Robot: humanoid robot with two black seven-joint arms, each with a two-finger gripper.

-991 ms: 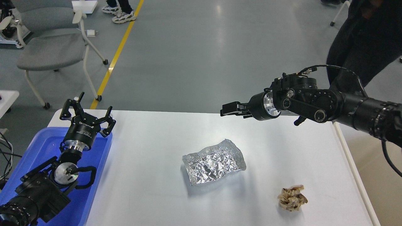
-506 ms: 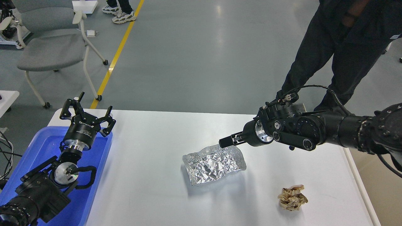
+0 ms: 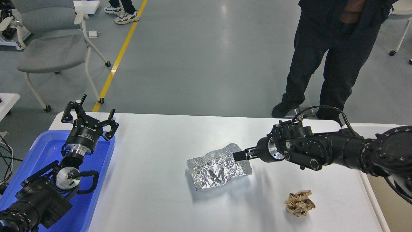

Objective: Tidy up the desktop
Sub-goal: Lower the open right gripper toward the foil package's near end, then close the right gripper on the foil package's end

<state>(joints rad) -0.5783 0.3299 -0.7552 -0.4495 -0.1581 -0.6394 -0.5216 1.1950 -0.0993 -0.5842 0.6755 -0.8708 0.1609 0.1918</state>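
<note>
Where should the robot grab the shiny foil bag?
Probably the foil bag's raised far right corner, coming from the right, where the right gripper already is. The bag lies flat on the desktop, so that crinkled edge gives the fingers something to pinch.

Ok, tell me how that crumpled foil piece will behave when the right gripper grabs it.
The foil looks thin and creased, so it is probably very light and will likely crush or dent under the right gripper. It lies loosely on the desktop, so a nudge may slide it.

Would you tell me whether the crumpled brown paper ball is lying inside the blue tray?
No, the paper ball lies on the white desktop near its right front, far from the blue tray.
</note>
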